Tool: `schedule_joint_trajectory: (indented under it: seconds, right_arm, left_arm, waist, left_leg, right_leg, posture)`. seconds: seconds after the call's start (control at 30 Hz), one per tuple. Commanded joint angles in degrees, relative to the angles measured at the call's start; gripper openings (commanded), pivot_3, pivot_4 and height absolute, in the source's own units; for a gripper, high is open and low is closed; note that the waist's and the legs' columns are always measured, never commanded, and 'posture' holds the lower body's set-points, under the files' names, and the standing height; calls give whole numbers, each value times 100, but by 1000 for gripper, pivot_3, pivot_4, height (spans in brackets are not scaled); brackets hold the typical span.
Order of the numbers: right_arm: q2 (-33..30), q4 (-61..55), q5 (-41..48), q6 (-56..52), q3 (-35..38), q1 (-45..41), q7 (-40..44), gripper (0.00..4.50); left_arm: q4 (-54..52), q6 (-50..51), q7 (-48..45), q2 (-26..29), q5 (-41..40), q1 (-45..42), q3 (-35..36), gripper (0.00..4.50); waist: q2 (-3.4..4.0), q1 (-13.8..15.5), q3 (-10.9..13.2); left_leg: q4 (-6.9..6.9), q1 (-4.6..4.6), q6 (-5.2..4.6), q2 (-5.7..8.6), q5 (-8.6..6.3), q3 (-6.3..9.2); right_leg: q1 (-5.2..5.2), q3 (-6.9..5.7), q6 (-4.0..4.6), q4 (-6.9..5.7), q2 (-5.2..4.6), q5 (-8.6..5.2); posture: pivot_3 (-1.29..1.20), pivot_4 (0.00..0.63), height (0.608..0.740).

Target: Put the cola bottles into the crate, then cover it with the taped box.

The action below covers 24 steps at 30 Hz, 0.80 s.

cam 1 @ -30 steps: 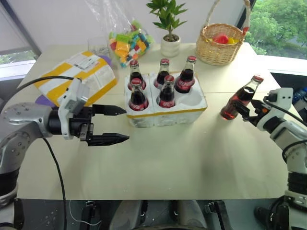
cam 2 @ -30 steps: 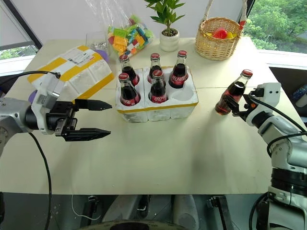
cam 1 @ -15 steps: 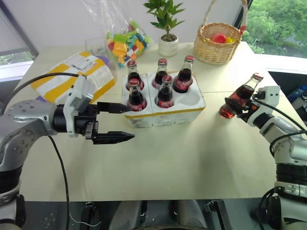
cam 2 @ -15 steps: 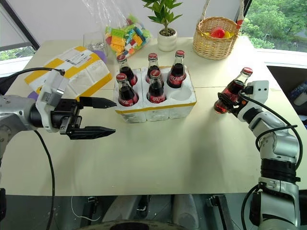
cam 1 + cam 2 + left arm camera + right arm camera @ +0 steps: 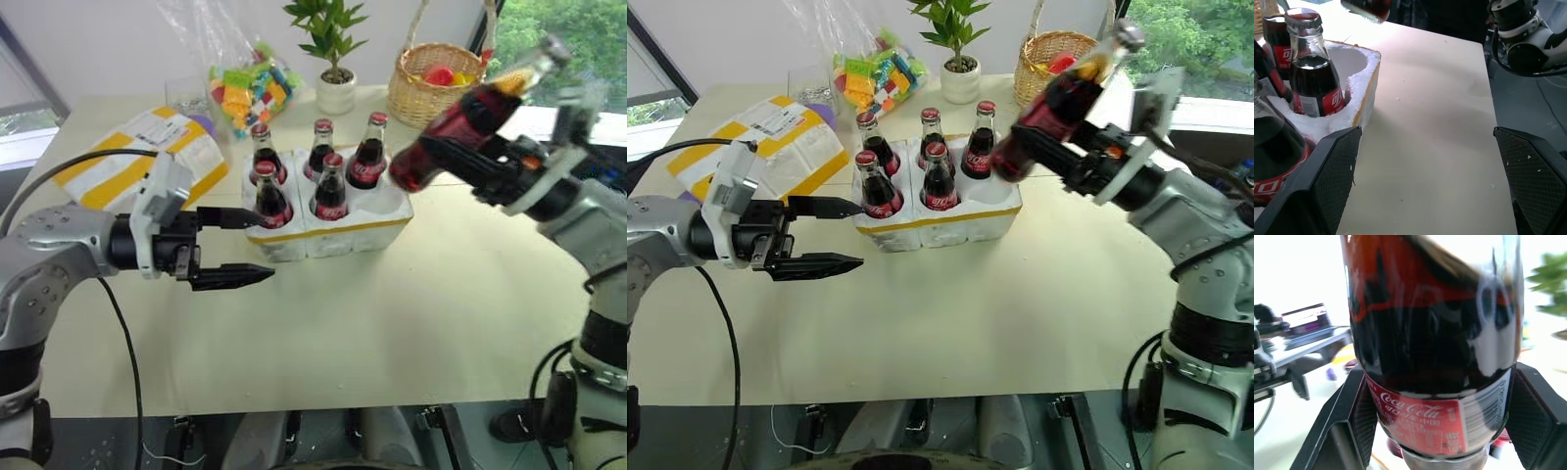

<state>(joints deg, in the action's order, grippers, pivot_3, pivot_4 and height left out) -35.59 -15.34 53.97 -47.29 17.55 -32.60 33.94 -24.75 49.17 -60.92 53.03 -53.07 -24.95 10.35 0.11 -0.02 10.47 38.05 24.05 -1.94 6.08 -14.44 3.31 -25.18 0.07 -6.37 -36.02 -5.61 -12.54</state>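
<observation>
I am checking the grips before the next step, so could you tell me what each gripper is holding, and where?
The right gripper is shut on a cola bottle, gripping its lower body. The left gripper is open, holding nothing.

The bottles (image 5: 331,189) are of glossy glass with printed paper labels. The crate (image 5: 392,211) is of rough, crumbly white foam. The table (image 5: 392,323) is smooth and matt. The basket (image 5: 416,93) is woven wicker. The fingers (image 5: 1334,176) are faced with matt, cross-hatched black plastic.
</observation>
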Motion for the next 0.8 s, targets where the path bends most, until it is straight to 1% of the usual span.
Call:
schedule_joint_trajectory:
  seconds: [0.03,0.13,0.23,0.4,0.53,0.57,0.6,0.63,0.7,0.8]
  right_arm:
    - [72,291,-507,369,-306,-243,6,2845]
    - [118,735,-1022,603,-653,-307,53,2845]
    - [181,1110,-1298,750,-835,-350,180,2845]
    - [164,1481,-1850,1043,-1258,-257,523,2845]
    - [213,1608,-2108,1093,-1497,-191,729,2845]
    - [231,1629,-2165,1096,-1524,-204,738,3914]
    - [229,1629,-2236,1129,-1550,-213,759,4303]
    - [211,1585,-2296,1167,-1564,-210,783,4412]
    - [121,1424,-2275,1147,-1475,-185,838,4412]
    - [-32,1107,-2009,890,-1177,-120,906,4412]
  left_arm:
    - [-57,-116,96,-1,-31,16,209,4500]
    - [-71,-128,155,4,-50,70,285,4500]
    - [-115,-145,223,-3,-58,163,356,4500]
    - [-191,-183,319,-18,-90,313,434,4500]
    - [-209,-229,362,-17,-77,382,448,4500]
    - [-196,-249,377,-13,-55,388,444,4500]
    - [-186,-284,405,-4,-1,403,445,4500]
    - [-167,-318,443,2,57,421,456,4500]
    - [-143,-489,573,38,357,525,467,4500]
    - [12,-708,986,28,834,670,581,4500]
  waist:
    - [1,41,1]
    - [2,73,1]
    - [2,59,1]
    - [2,61,2]
    - [2,56,1]
    - [2,55,1]
    - [1,54,1]
    - [1,53,1]
    - [1,55,0]
    - [1,67,1]
  left_leg:
    - [1,0,0,1,0,-1]
    - [0,3,18,1,10,-1]
    - [-1,6,27,0,15,-2]
    - [-3,7,27,-1,15,-2]
    - [-2,7,27,0,15,-2]
    - [-2,6,27,-1,15,-2]
    - [-2,6,27,-1,15,-2]
    - [-2,1,26,-1,15,-2]
    - [-2,-2,19,-1,10,-2]
    - [-3,-3,15,-1,8,-2]
  right_leg:
    - [-1,0,0,0,0,0]
    - [-6,0,0,-1,0,0]
    - [-11,0,0,-1,1,0]
    - [-12,0,0,-1,2,0]
    - [-11,0,0,-1,2,0]
    - [-11,0,0,-1,3,0]
    - [-11,0,0,-1,3,0]
    - [-6,0,0,-2,3,0]
    - [-2,0,0,-1,2,0]
    - [-3,0,0,-2,2,0]
  posture:
    - [0,150,732]
    - [0,150,732]
    - [0,150,732]
    - [0,150,732]
    - [0,150,732]
    - [0,150,732]
    - [0,150,732]
    - [0,150,732]
    - [0,150,732]
    - [0,150,732]
